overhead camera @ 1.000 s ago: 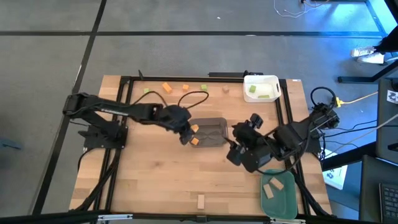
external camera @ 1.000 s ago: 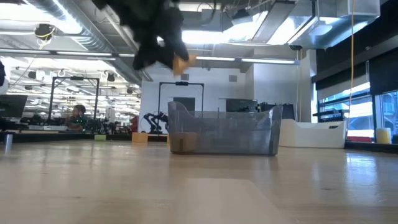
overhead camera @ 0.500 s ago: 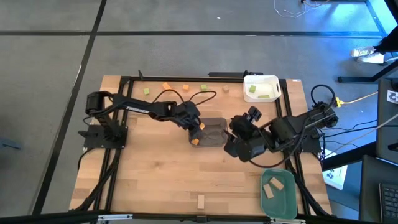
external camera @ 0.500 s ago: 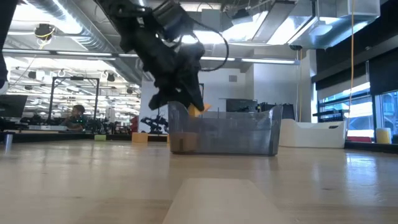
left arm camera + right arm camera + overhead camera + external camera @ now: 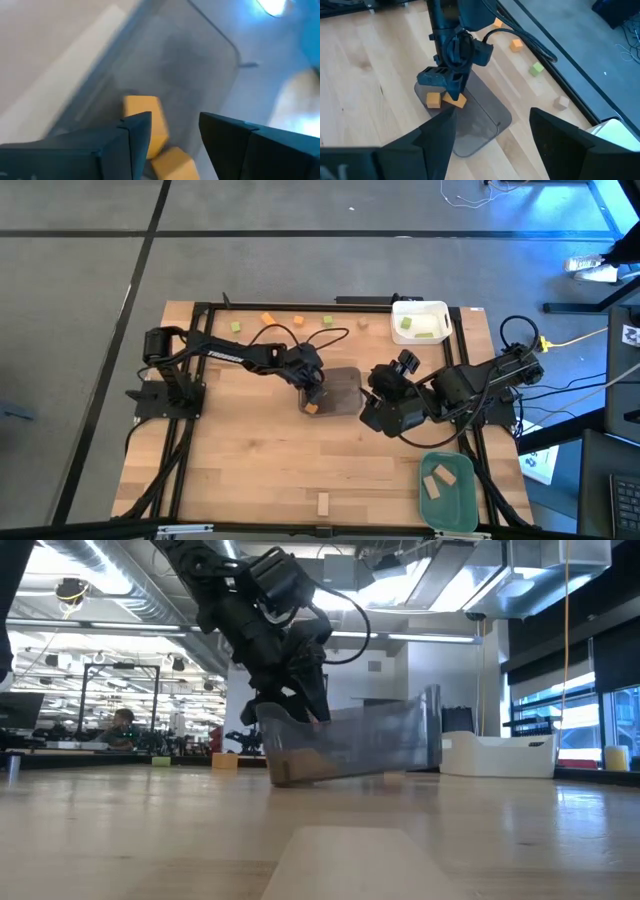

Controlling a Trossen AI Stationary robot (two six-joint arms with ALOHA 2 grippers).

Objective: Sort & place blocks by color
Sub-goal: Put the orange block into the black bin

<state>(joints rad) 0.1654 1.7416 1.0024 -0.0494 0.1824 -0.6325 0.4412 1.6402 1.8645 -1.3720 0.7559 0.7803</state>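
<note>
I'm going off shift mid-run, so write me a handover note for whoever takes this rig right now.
Left gripper: open, low over the grey tray, which sits tipped. Right gripper: open, empty, beside that tray.
Done: two orange blocks at the grey tray's end, green blocks in the white tray, tan blocks in the green tray.
To do: loose orange blocks, loose green blocks and loose tan blocks on the table.
</note>
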